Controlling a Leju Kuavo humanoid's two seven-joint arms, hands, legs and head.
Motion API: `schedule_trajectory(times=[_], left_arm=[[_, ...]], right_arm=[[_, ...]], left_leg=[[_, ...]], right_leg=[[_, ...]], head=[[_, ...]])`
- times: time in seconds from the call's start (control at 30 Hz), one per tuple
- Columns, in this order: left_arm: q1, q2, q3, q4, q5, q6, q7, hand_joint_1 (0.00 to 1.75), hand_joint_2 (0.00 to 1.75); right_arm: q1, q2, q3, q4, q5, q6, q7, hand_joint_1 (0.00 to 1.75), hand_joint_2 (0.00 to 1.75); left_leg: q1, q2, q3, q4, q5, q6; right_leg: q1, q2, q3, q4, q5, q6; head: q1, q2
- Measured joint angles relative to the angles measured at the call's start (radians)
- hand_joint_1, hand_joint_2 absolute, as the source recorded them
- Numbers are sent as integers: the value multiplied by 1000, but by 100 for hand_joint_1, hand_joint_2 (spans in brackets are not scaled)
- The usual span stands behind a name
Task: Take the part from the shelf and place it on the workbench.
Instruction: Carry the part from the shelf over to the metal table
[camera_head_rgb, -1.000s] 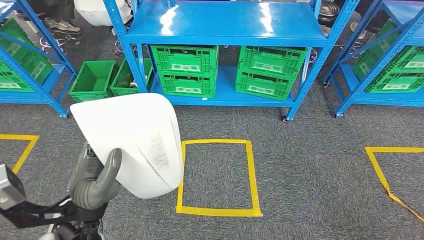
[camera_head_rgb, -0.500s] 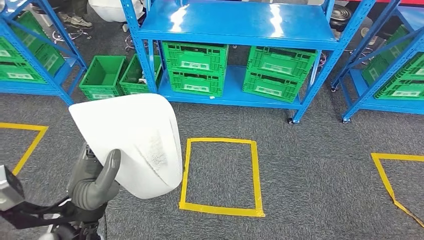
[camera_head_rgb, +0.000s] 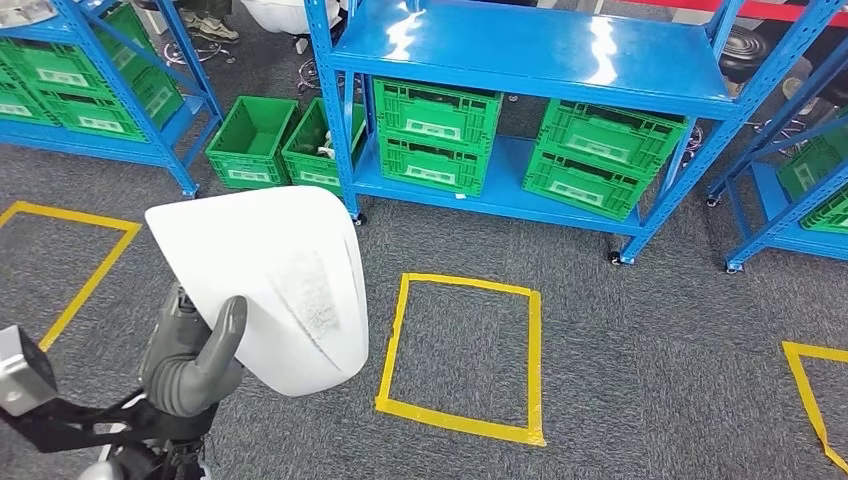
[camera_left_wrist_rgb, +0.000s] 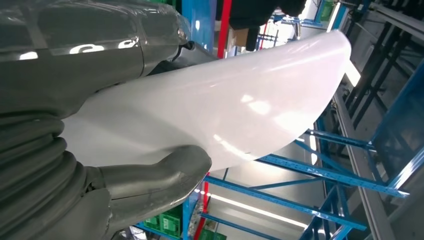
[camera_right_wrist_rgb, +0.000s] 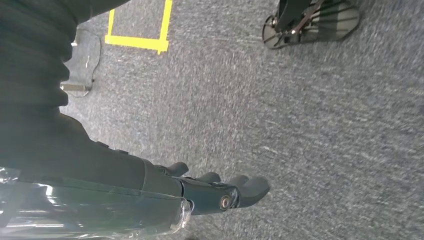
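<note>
The part (camera_head_rgb: 270, 280) is a large white curved shell, glossy, with a rough patch on its face. My left hand (camera_head_rgb: 195, 365) grips it from below at the lower left of the head view, thumb up against its face, and holds it above the carpet. In the left wrist view the part (camera_left_wrist_rgb: 240, 105) stretches away from my left hand (camera_left_wrist_rgb: 125, 185), the thick thumb pressed under its edge. My right hand (camera_right_wrist_rgb: 215, 192) hangs beside my body over the grey carpet, fingers stretched out with nothing in them.
A blue shelf (camera_head_rgb: 520, 50) stands ahead with green crates (camera_head_rgb: 435, 135) on its low tier. Two green bins (camera_head_rgb: 250, 140) sit on the floor to its left. More blue racks flank it. A yellow tape square (camera_head_rgb: 465, 345) marks the carpet.
The whole picture has shifted right and tilted, its right side down, so the camera has turned left. The white part stays in my left hand in the same pose.
</note>
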Motion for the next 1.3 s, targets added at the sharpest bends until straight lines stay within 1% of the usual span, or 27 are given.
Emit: schedule_trajectory(times=[0.07,0.1,0.13,0.2,0.23,0.27,0.3,0.37,0.4,0.43,0.47,0.53,0.6,0.67,0.73,0.77,0.8,0.83,0.9,0.93,1.0,1.07,1.13,1.2,1.23,1.27,1.3], left_arm=[[0,0,1,-1,0,0,0,175,175],[-1,0,1,0,0,0,0,175,175],[-2,0,1,0,0,0,-1,175,175],[-2,-1,1,2,0,0,-1,175,175],[-1,-1,1,3,0,0,-1,175,175],[-1,-1,1,4,0,-1,-1,175,175],[-1,-1,1,4,0,-1,-1,175,175],[-1,-1,1,4,0,-3,-1,175,175],[-1,-1,1,4,0,-4,-1,175,175],[0,-1,1,4,1,-5,-1,175,175],[2,-1,1,4,1,-6,-1,175,175],[6,0,1,3,1,-6,-2,175,175],[9,0,1,3,1,-6,-4,175,175],[11,0,1,3,1,-5,-7,175,175],[18,0,1,3,0,-2,-11,175,175],[22,0,0,3,-1,2,-13,175,175],[27,0,0,3,-3,5,-16,175,175],[30,0,0,3,-5,8,-19,175,175],[33,0,0,2,-9,10,-24,175,175],[34,0,0,1,-10,10,-26,175,175],[37,-1,0,1,-11,10,-28,175,175],[40,-1,0,-1,-11,11,-29,175,175],[42,-1,0,-4,-11,12,-29,175,175],[44,-1,-1,-5,-11,12,-29,175,175],[45,-1,-1,-5,-11,13,-29,175,175],[46,-1,-1,-5,-11,13,-29,175,175],[47,-1,-1,-4,-11,14,-29,175,175]], right_arm=[[-2,1,0,0,0,0,0,0,175],[-3,2,0,0,0,0,0,0,175],[-3,3,0,0,0,0,0,0,175],[0,2,0,0,0,0,0,0,175],[1,2,0,0,0,0,0,0,175],[2,2,0,0,0,0,0,0,175],[2,3,0,0,0,0,0,0,175],[1,4,0,0,0,1,2,0,175],[0,3,0,0,0,1,5,0,175],[-1,3,0,0,0,1,8,0,175],[-1,3,0,0,0,1,12,0,175],[-1,2,1,0,0,1,17,0,175],[0,3,1,0,0,1,18,0,175],[2,5,2,0,0,1,18,0,175],[6,6,3,0,0,1,18,0,175],[7,6,3,0,0,1,18,0,175],[7,6,3,0,0,1,18,0,175],[7,6,3,0,0,1,18,0,175],[6,6,3,0,0,1,18,0,175],[6,4,4,0,0,1,18,0,175],[5,2,4,0,0,1,18,0,175],[4,1,4,0,0,0,18,0,175],[1,1,4,0,0,0,18,0,175],[1,2,4,-1,0,1,18,0,175],[2,3,4,0,0,1,18,0,175],[4,3,4,0,0,2,18,0,175],[4,4,4,0,0,2,18,0,175]], left_leg=[[-2,16,-7,9,-12,-10],[-1,33,-22,40,-35,-14],[2,50,-48,93,-69,-19],[9,64,-112,229,-134,-31],[12,64,-131,272,-145,-36],[13,65,-135,283,-139,-39],[15,68,-115,251,-113,-41],[17,86,-38,117,-53,-42],[16,99,-4,55,-35,-38],[14,108,15,21,-30,-32],[11,113,21,6,-34,-24],[9,106,17,7,-31,-8],[10,97,16,5,-26,2],[11,87,13,4,-23,9],[7,75,9,5,-20,13],[5,68,7,5,-19,14],[2,60,7,5,-18,16],[-1,52,7,5,-18,16],[-6,35,10,4,-17,17],[-8,28,10,4,-16,16],[-3,15,4,4,-12,9],[1,4,-3,2,-6,-2],[-1,25,-15,22,-25,-12],[2,58,-56,107,-81,-24],[6,64,-85,167,-110,-31],[10,65,-110,219,-128,-37],[14,66,-123,245,-130,-43]], right_leg=[[-5,-11,5,-19,11,-3],[-9,-16,6,-28,17,-5],[-10,-22,5,-32,21,-6],[-11,-34,-1,-31,24,-7],[-11,-40,-3,-29,24,-7],[-11,-45,-4,-28,23,-6],[-12,-49,-5,-25,22,-3],[-13,-55,-5,-15,17,5],[-12,-56,-7,-8,13,12],[-10,-58,-8,-3,10,18],[-9,-59,-10,1,8,24],[-10,-61,-11,2,8,32],[-14,-53,-19,24,-13,41],[-15,-40,-56,116,-75,49],[-15,-34,-113,253,-139,50],[-15,-33,-131,295,-151,47],[-14,-32,-136,306,-144,42],[-12,-30,-124,279,-120,35],[-5,-13,-63,147,-46,11],[-2,-1,-36,87,-21,-2],[7,14,-9,22,-2,-19],[8,5,-4,2,4,-20],[1,-8,8,-27,14,-17],[-3,-22,13,-42,21,-15],[-3,-29,12,-41,21,-15],[-3,-36,11,-39,20,-15],[-4,-42,9,-35,18,-13]], head=[[0,0],[-2,0],[-5,0],[-10,0],[-11,0],[-11,0],[-12,0],[-13,0],[-14,0],[-14,0],[-13,0],[-10,0],[-7,0],[-5,0],[-2,0],[-1,0],[-1,0],[0,0],[-1,0],[-3,0],[-4,0],[1,0],[1,0],[-4,0],[-6,0],[-7,0],[-7,0]])
